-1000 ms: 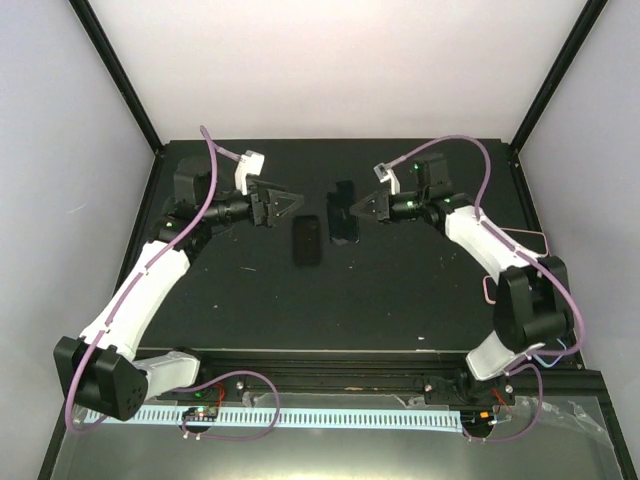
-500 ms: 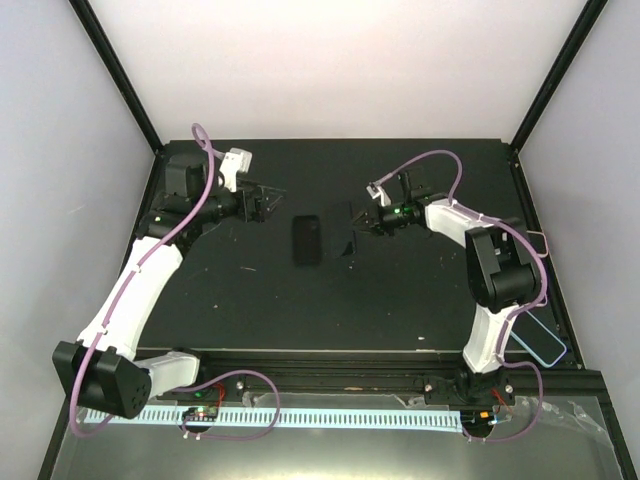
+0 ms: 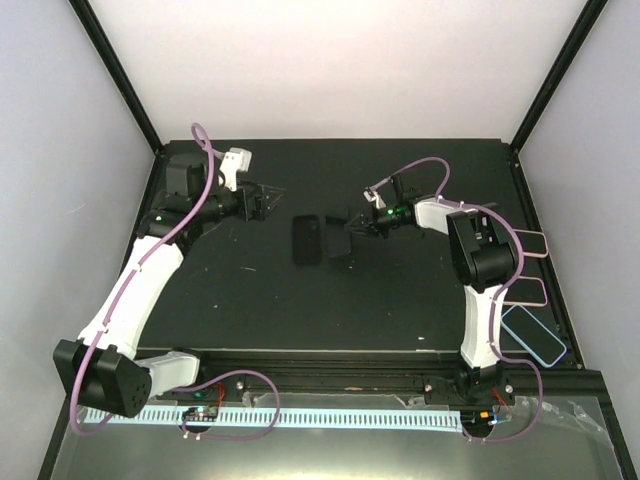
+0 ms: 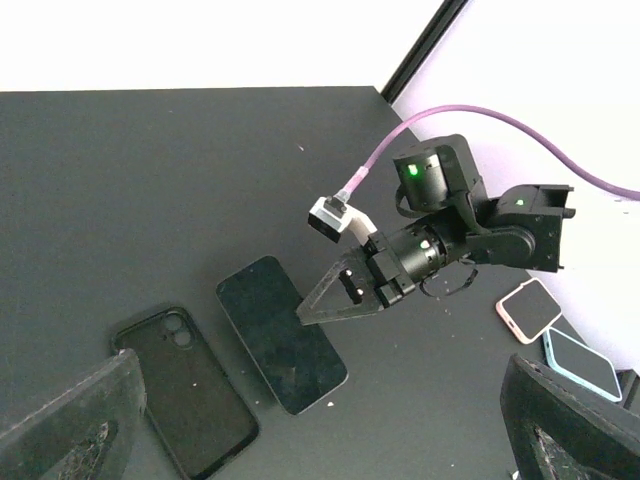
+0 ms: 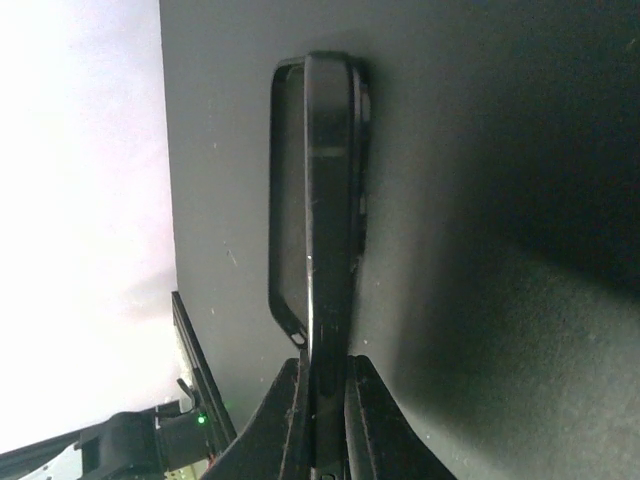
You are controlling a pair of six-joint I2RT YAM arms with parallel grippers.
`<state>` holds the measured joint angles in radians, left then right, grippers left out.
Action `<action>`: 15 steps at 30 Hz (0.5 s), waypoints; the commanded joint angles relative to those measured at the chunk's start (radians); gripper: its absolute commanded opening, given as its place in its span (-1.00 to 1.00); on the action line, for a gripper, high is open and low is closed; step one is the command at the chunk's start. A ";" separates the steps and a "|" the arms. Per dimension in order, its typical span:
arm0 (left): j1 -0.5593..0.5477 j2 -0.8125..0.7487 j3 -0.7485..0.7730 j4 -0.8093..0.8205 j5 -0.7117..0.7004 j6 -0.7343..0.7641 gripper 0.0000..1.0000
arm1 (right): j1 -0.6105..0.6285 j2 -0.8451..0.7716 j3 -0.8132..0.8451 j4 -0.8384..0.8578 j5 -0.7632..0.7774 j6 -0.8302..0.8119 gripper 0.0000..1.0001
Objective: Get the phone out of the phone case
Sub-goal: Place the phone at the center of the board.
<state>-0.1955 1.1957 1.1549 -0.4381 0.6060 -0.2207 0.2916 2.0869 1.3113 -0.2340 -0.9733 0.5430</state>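
Seen from above, the right fingers (image 4: pixel 335 295) had in the last second swung the phone (image 4: pixel 282 333) down from nearer the back of the tabletop (image 3: pixel 400 300) and turned it. It now sat low, just at 3 o'clock of the case (image 4: pixel 185 388) and fully out of it. They were clenched on one long side of the phone; we could not tell whether it already rested on the tabletop. The case had not moved and lay flat, its bare inside and camera hole showing. The left fingers (image 4: pixel 75 425), spread wide and empty, had backed off toward 10 o'clock of the case. We judged the extraction done, with only setting the phone down and letting go left.

The long edges of phone and case ran close together, and we could not tell if they touched. Bare tabletop stretched toward 6 o'clock, giving the right arm room to withdraw. The spare cases (image 3: pixel 530 335) lay well apart at 4 o'clock, by the tabletop's right edge.
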 commanded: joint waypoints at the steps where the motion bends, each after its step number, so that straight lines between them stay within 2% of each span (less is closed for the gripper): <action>1: 0.010 0.021 0.000 0.031 -0.010 -0.021 0.98 | -0.006 0.035 0.047 0.089 -0.046 0.058 -0.98; 15: 0.017 0.063 -0.006 0.053 0.003 -0.050 0.98 | 0.008 0.117 0.029 0.196 -0.070 0.174 -0.98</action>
<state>-0.1886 1.2449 1.1488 -0.4171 0.6060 -0.2504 0.2913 2.1971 1.3384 -0.1234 -0.9825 0.6594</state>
